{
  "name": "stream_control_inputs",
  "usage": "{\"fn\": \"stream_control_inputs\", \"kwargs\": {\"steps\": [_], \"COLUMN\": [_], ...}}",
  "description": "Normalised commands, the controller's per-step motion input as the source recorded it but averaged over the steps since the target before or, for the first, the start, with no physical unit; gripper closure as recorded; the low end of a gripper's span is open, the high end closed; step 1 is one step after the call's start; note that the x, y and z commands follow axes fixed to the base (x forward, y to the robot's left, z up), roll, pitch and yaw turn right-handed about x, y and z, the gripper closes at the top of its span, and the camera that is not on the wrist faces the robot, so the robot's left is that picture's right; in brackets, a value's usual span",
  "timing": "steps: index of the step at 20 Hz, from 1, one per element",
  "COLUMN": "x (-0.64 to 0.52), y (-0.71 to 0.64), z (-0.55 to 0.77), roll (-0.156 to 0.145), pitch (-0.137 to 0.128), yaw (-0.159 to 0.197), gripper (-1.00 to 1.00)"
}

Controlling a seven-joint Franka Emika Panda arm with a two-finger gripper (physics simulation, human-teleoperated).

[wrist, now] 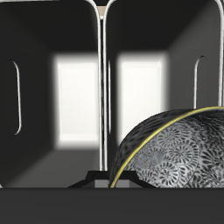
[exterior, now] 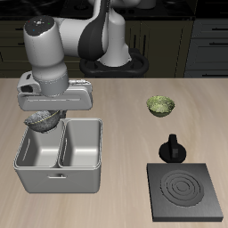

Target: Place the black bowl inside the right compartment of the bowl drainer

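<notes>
The black bowl (exterior: 42,118) was off the bench (exterior: 125,107) and hanging under the tool (exterior: 43,114), just above the back rim of the bowl drainer (exterior: 60,158), which sat near the front corner of the bench. In the wrist view the bowl (wrist: 171,150) filled the near field with its mottled silvery pattern and a thin yellow rim line, and both wells of the drainer (wrist: 105,87) lay open below it, split by the central divider. The tool's fingers could not be made out in either view, so how far they were parted could not be read directly; since the bowl was aloft beneath it, the tool was judged to be gripping it. Pick-up and carry looked finished; what remained was to line up over the right compartment, lower the bowl in and let go. Elsewhere on the bench a green-yellow bowl (exterior: 160,106) stood farther back, the stove's black control knob (exterior: 172,148) sat just behind the stove plate (exterior: 187,191) at the opposite front corner. No brand, label or writing could be read anywhere.
</notes>
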Motion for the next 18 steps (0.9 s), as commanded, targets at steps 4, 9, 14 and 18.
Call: {"fn": "stream_control_inputs", "kwargs": {"steps": [4,9,14,18], "x": [-0.01,-0.06,-0.06,-0.05], "y": [0.02,0.00,-0.05,0.04], "z": [-0.07,-0.05,-0.02,0.03], "roll": [-0.010,-0.027,-0.011,0.007], "pitch": [0.012,0.008,0.001,-0.005], "yaw": [-0.008,0.020,-0.013,-0.006], "gripper": [1.00,-1.00,-1.00,-1.00]}}
